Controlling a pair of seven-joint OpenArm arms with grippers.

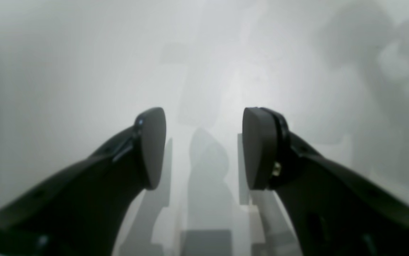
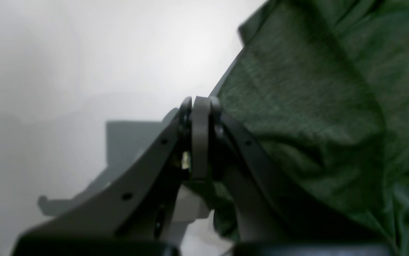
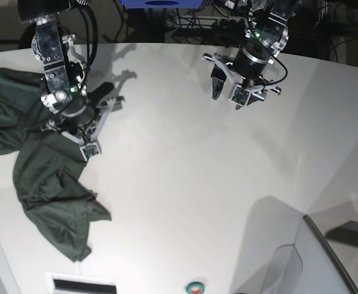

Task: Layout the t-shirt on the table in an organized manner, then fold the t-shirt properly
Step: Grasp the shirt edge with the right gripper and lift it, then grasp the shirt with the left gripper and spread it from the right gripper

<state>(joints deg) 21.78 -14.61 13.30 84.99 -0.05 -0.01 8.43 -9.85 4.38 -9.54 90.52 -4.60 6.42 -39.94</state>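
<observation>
Layout step: right tool [image 2: 201,138] looks clenched on the crumpled dark green soft t-shirt [image 3: 47,190], though blurry. Left tool [image 1: 204,147] gapes empty above the smooth white counter [image 3: 197,171]. Next: drag it centreward.

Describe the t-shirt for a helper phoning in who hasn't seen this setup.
Find the white table; follow its left edge in the base view. The t-shirt lies crumpled there beside the right gripper. It is dark green, plain, and the only cloth present.
</observation>
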